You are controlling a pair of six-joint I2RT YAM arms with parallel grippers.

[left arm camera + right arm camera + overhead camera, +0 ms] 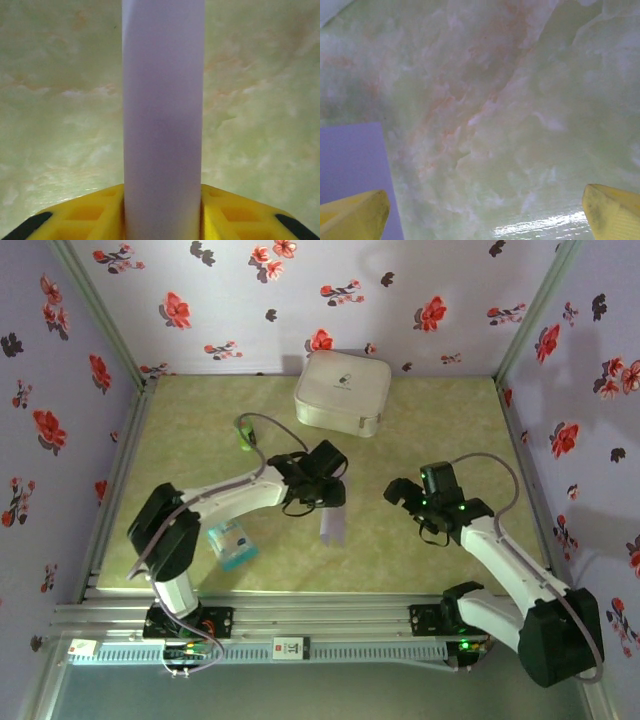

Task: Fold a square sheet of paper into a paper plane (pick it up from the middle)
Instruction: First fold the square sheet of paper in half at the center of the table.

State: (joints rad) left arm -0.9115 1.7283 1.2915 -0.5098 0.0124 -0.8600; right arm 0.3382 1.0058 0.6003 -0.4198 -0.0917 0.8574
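Left pincer [322,492] of mine is closed on the sheet of paper [162,115], which bends out ahead of its fingertips. Right pincer [485,210], beside it, stands wide open. I judge this is the pick-up step; next comes the first fold, needing only the left.

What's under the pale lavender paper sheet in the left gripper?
Green marbled tabletop shows either side of the pale lavender paper sheet pinched by the left gripper. The strip of table directly beneath the paper is covered, so unseen.
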